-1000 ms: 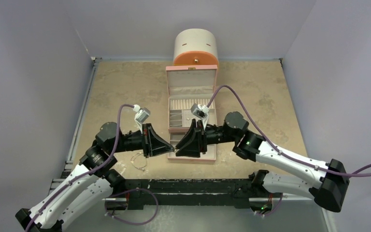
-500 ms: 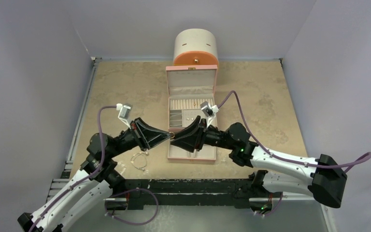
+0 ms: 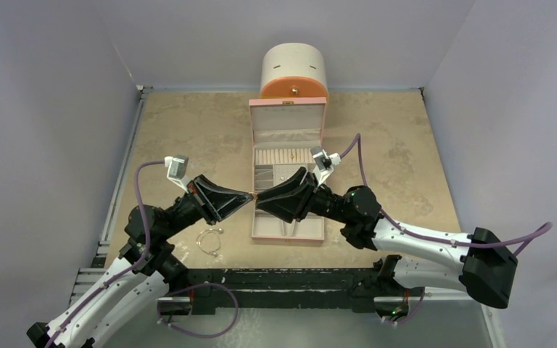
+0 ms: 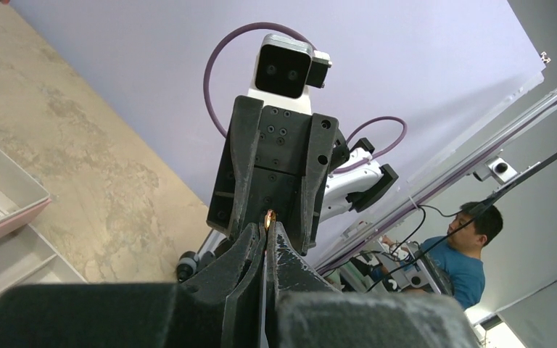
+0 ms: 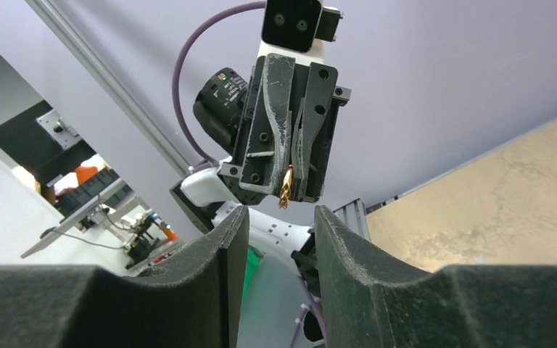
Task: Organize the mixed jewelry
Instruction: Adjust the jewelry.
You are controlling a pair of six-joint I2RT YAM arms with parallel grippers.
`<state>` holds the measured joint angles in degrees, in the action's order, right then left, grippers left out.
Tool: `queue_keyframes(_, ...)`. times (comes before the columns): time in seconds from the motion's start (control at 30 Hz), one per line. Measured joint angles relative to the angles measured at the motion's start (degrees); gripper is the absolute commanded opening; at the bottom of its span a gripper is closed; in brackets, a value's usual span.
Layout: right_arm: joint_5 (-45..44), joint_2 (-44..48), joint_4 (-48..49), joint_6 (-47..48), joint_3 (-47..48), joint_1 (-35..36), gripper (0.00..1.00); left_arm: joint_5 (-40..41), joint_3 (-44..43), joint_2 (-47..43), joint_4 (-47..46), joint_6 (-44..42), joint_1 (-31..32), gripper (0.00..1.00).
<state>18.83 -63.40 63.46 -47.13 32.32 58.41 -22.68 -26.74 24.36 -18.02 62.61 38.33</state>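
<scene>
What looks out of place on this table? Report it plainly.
The wire bangle lies loose on the table, left of the open pink jewelry box, not in it. The left pincer pinches a tiny gold piece in mid-air.

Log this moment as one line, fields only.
left gripper: shut on small gold piece | right gripper: open, facing it tip to tip | wire bangle: on table

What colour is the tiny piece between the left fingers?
Gold: the tiny ridged metal piece shows best in the right wrist view.
</scene>
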Motion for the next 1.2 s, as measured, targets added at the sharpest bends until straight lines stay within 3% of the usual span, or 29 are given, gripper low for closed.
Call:
queue_keyframes(0.7,-2.3,-1.1,0.2,-0.9,0.7,0.1,0.33,0.2,0.4,0.2,-0.7,0.4,0.0,0.00)
queue_keyframes(1.07,-2.7,-1.1,0.3,-0.9,1.4,0.5,0.23,0.5,0.4,0.4,-0.7,0.4,0.0,0.00)
queue_keyframes(1.2,-2.7,-1.1,0.3,-0.9,1.4,0.5,0.12,0.6,0.4,0.5,-0.8,0.4,0.0,0.00)
